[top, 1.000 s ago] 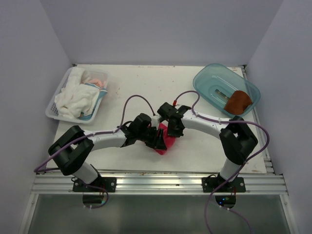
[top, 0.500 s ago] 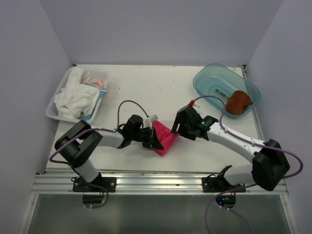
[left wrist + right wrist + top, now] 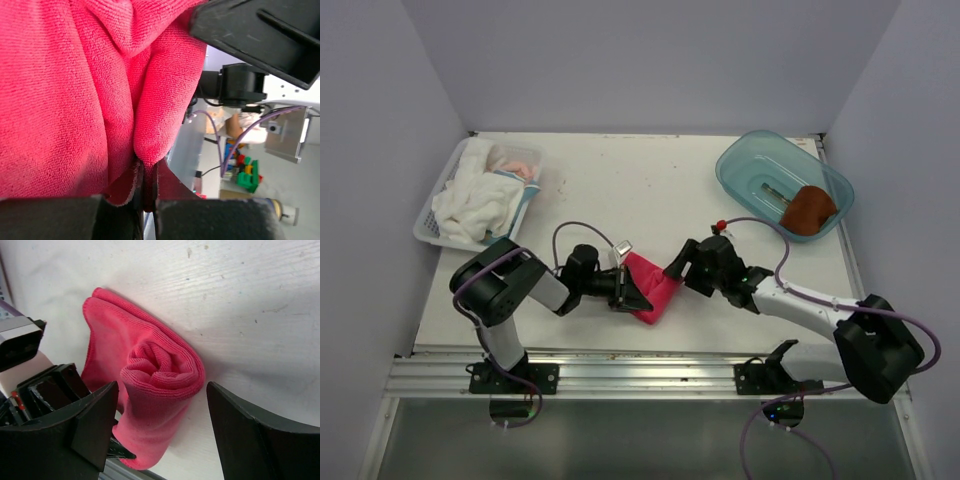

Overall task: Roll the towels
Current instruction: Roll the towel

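Pinching pink-red towel (image 3: 160, 370) edge, left fingers (image 3: 65, 217) closed; right fingers (image 3: 250, 440) wide astride the roll. Looks soft, floppy: grab roll end.

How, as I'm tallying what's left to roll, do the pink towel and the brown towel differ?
The pink towel lies on the table; the brown towel sits in the blue tub. The left gripper pinches the pink towel and the open right gripper straddles it; nothing touches the brown towel. The pink towel shows a rolled end with a loose flap; the brown towel is a compact bundle. Both are small cloths.
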Action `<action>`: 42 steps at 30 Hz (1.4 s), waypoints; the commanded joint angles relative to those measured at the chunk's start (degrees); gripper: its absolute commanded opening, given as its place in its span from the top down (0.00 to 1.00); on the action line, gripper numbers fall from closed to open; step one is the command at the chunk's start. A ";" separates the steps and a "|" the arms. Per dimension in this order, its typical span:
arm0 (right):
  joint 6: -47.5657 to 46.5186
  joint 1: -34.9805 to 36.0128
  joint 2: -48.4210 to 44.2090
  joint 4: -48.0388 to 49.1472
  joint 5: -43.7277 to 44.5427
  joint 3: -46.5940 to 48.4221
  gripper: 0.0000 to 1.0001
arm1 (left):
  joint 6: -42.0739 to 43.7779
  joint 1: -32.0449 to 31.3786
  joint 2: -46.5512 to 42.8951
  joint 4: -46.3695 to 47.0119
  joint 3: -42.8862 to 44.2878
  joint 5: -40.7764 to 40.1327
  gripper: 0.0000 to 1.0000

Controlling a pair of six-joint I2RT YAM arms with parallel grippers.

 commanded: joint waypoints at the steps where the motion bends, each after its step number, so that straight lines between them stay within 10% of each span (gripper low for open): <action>1: 1.56 0.04 -0.33 10.52 -1.40 -2.46 0.25 | -5.82 0.94 1.67 11.45 -1.59 3.17 1.00; 23: 9.55 2.24 11.44 26.45 -4.56 -6.08 0.23 | -12.07 3.40 6.33 20.68 -3.71 3.97 1.00; 31: 11.93 4.17 12.15 9.95 0.71 0.76 0.77 | -12.51 3.49 6.86 21.48 -4.23 3.79 1.00; 36: 10.00 4.53 13.64 -9.72 3.61 10.24 0.91 | -8.83 3.58 5.19 15.96 -3.36 3.35 0.99; 42: 8.95 4.53 16.45 -18.62 3.87 15.45 0.98 | 3.47 3.49 -3.05 -6.09 2.34 0.46 0.54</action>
